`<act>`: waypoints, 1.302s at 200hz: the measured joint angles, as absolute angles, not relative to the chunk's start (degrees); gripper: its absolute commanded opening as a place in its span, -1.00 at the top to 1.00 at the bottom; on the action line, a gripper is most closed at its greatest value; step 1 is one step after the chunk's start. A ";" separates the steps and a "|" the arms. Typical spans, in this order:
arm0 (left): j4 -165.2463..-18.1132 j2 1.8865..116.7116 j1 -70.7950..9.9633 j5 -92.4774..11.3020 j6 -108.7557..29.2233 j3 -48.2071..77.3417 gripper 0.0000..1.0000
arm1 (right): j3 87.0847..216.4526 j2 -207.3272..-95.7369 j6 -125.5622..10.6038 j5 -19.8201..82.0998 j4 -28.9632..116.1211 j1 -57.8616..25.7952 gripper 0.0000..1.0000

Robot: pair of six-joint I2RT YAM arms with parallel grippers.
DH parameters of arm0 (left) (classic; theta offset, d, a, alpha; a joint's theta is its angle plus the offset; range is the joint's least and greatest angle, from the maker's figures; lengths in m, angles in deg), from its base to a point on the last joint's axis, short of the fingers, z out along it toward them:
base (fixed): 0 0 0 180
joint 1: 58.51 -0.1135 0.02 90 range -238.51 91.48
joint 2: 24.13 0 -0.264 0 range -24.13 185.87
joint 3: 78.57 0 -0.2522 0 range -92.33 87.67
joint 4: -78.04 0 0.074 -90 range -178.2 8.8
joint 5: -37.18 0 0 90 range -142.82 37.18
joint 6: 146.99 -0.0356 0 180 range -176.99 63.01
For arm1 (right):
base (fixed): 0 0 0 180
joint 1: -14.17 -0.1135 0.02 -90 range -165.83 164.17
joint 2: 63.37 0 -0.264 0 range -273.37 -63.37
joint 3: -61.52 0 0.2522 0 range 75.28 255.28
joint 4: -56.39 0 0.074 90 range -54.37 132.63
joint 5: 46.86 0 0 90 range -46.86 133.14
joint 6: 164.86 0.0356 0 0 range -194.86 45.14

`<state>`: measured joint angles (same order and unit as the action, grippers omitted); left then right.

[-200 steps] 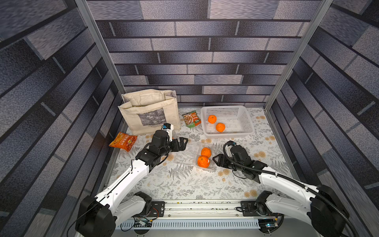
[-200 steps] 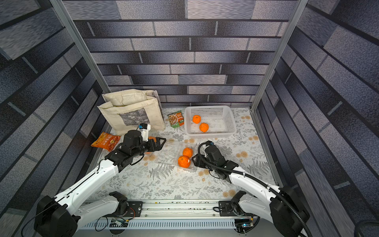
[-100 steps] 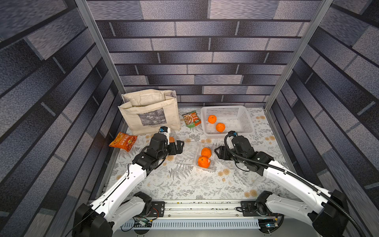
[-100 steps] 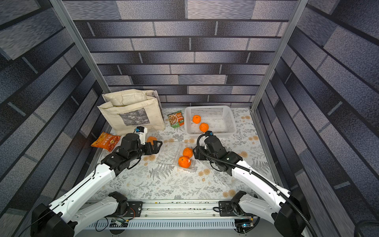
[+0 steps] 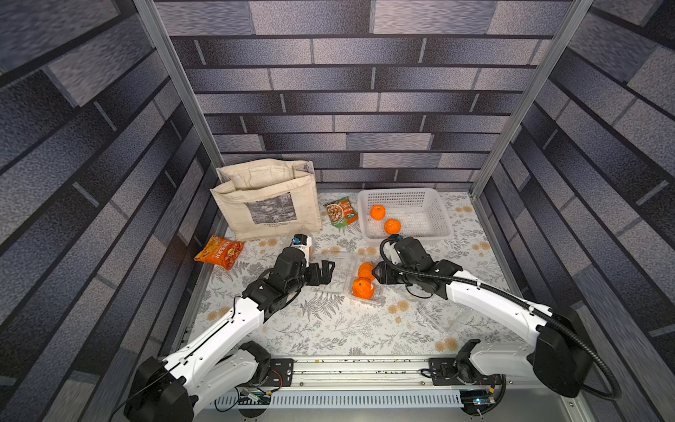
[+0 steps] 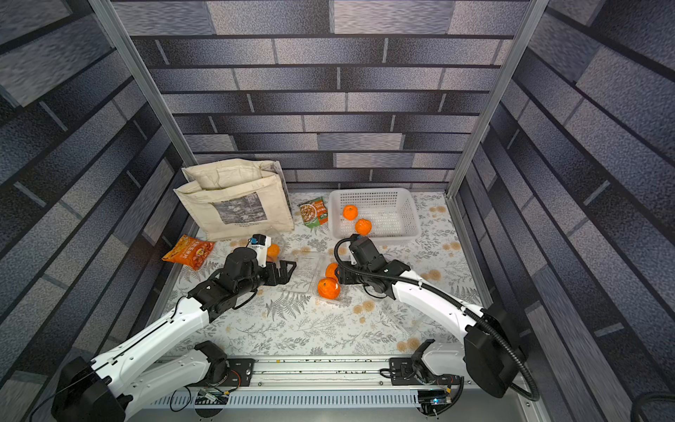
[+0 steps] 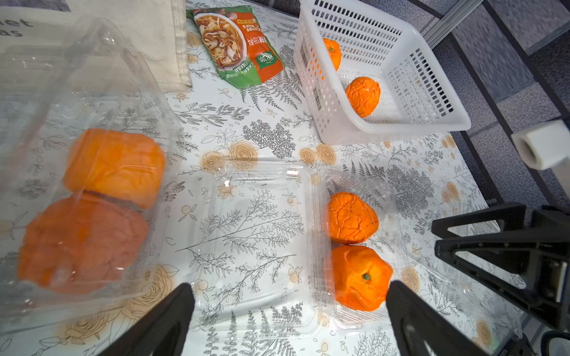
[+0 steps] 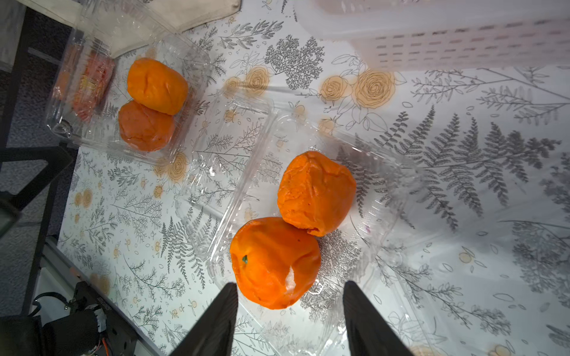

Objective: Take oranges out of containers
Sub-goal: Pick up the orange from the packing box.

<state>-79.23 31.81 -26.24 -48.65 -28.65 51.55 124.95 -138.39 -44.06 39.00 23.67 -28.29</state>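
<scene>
Clear container (image 5: 378,296) lengthwise front-to-back (lid (image 5: 334,272) open leftward)

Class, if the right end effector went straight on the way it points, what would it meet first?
Probably the stem-marked orange in the open clear box, just ahead of the right end effector; depth is unclear.

- A robot test cell in a lab, not a lived-in room: the walls (image 5: 365,109) are flat panels printed with grey brick, held by bare metal posts (image 5: 175,91).
- Two robot arms (image 5: 226,329) stand on a metal rail (image 5: 358,372) with loose cables along the front.
- It is dressed like a home table: a fern-and-flower tablecloth (image 5: 328,329), a cloth bag (image 5: 266,201), a white basket (image 5: 442,212), snack packets (image 5: 219,252).
</scene>
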 measured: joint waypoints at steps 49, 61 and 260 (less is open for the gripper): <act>-83.20 32.14 -22.40 -49.70 -24.95 53.96 -1.00 | 125.80 -141.93 -42.40 38.93 24.78 -34.08 -0.23; -83.60 32.12 -21.39 -50.20 -24.47 54.44 -1.00 | 125.80 -142.98 -42.11 39.22 24.80 -34.91 -0.25; -85.21 30.33 -21.85 -50.47 -23.45 56.36 -1.00 | 131.61 -155.53 -41.72 48.92 22.22 -37.91 -0.44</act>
<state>-85.21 30.33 -21.85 -50.47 -23.45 56.36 131.61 -155.53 -41.72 48.92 22.22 -37.91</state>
